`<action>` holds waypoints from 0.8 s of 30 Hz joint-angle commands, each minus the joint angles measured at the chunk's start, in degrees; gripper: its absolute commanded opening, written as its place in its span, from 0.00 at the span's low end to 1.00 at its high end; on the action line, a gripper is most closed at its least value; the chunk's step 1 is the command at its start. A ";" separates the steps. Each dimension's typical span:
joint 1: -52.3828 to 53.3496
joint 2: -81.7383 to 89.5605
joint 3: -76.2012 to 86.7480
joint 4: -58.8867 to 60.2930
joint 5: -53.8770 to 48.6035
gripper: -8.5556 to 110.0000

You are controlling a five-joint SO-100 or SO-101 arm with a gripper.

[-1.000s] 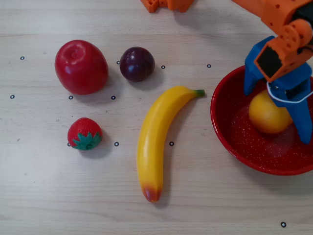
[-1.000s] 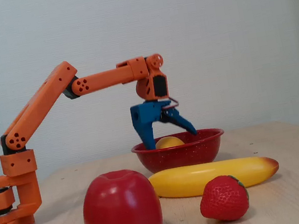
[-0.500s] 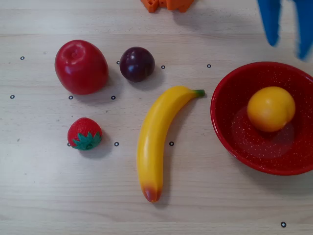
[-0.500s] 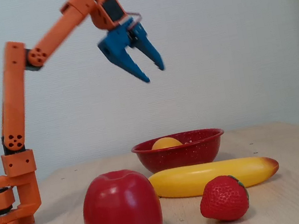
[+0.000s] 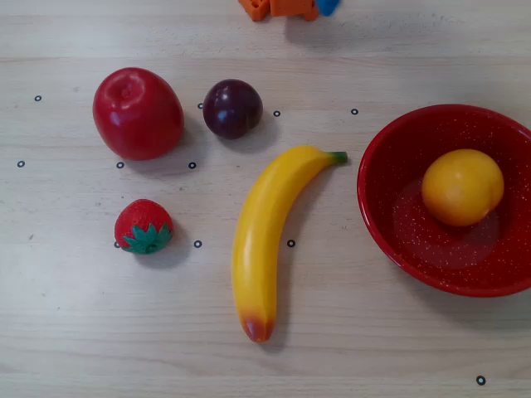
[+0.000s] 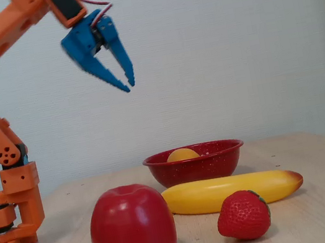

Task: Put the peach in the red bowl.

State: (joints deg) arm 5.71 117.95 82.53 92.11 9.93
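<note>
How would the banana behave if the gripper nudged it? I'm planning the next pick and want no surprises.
The banana looks like glossy molded plastic, so probably stiff, light and a bit slippery. Its curve lies flat on the table, so it would likely pivot or slide rather than roll. The narrow open gripper should grasp it across its width.
</note>
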 commanded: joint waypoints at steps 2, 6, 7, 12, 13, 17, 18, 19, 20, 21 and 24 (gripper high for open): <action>-4.04 15.21 16.44 -12.92 3.16 0.07; -7.21 28.39 35.51 -23.99 4.75 0.07; -8.00 30.94 39.29 -25.84 5.10 0.07; -9.49 41.57 55.46 -32.96 5.71 0.07; -9.58 43.95 58.71 -34.72 5.71 0.07; -9.32 52.82 70.58 -41.40 5.89 0.07; -9.32 54.67 73.30 -43.07 5.89 0.07; -9.23 56.16 76.20 -44.82 5.98 0.07; -9.32 57.66 79.01 -46.49 6.33 0.07; -9.40 58.97 81.65 -47.99 6.77 0.07; -9.67 61.35 87.89 -51.59 7.56 0.07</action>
State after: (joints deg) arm -2.55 177.89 171.21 43.59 16.00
